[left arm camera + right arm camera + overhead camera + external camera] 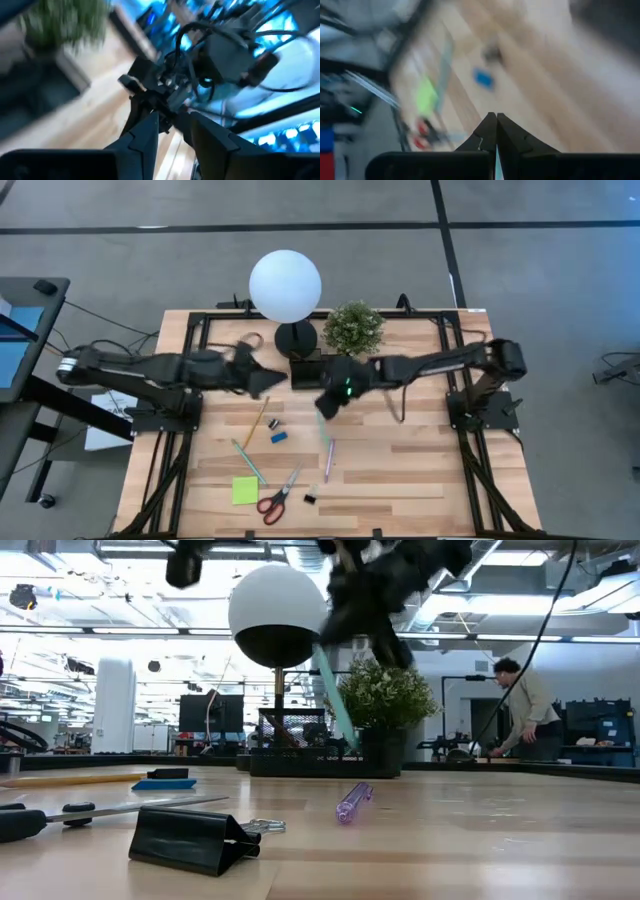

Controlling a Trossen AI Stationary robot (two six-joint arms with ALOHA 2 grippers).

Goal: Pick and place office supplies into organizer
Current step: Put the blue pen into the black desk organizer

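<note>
1. Two arms met over the table's middle, in front of the globe lamp (285, 285) and potted plant (354, 327).
2. The black organizer (308, 369) sat between both grippers.
3. The right gripper (325, 406), fingers pressed together, pinched a teal pen (332, 690) hanging aslant.
4. The left gripper (272, 380) hovered beside the organizer; its fingers (142, 135) stood slightly apart, holding nothing.
5. The scissors (277, 498), sticky pad (245, 490), purple pen (354, 802), eraser (279, 437) and binder clip (190, 838) lay on the wood.

White globe lamp (285, 284) beside potted plant (354, 326) at table (420, 470) rear (person (525, 705) beyond)
</note>
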